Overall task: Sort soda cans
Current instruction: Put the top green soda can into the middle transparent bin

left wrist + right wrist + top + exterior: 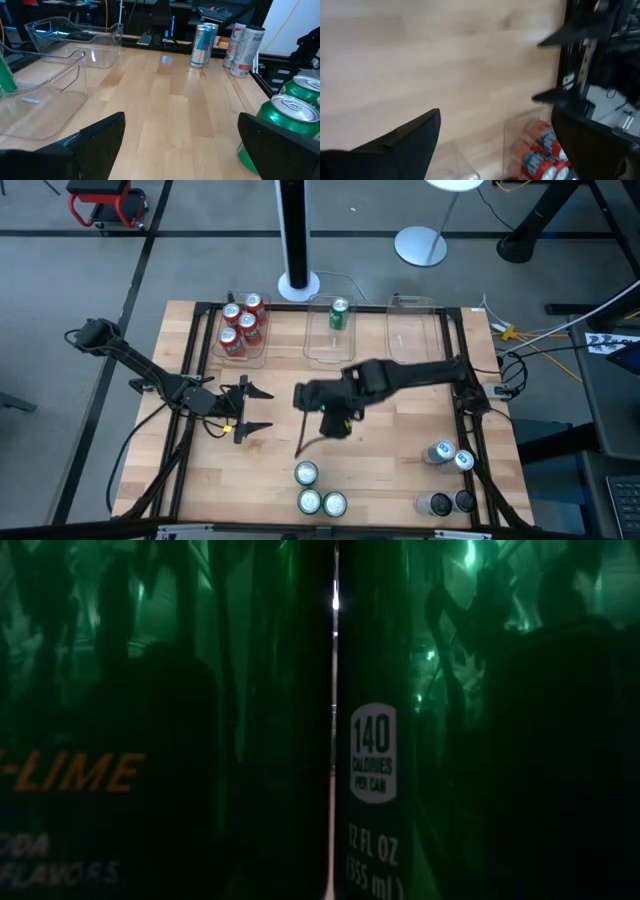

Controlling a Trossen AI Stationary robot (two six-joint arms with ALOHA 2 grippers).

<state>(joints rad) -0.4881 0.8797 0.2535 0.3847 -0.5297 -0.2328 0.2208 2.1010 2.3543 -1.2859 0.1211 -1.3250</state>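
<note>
Three green cans (pixel 314 492) stand upright in a cluster at the table's near edge, and a fourth green can (pixel 339 313) stands in the middle clear bin. Several red cans (pixel 241 325) fill the left bin. Blue/silver cans (pixel 451 455) and dark cans (pixel 449 502) stand near the right edge. My left gripper (pixel 254 410) is open at the table's left middle, and in its wrist view (pixel 180 145) the green cans (pixel 295 112) sit beside one finger. My right gripper (pixel 303 420) hovers open over the table's middle and holds nothing (pixel 495 145).
Three clear bins line the far edge; the right one (pixel 415 330) holds no cans. Bare wood lies between the two grippers and the bins. The low view is blocked by green cans (pixel 375 740) standing right in front of that camera. A black frame rail (pixel 185 410) runs along the left side.
</note>
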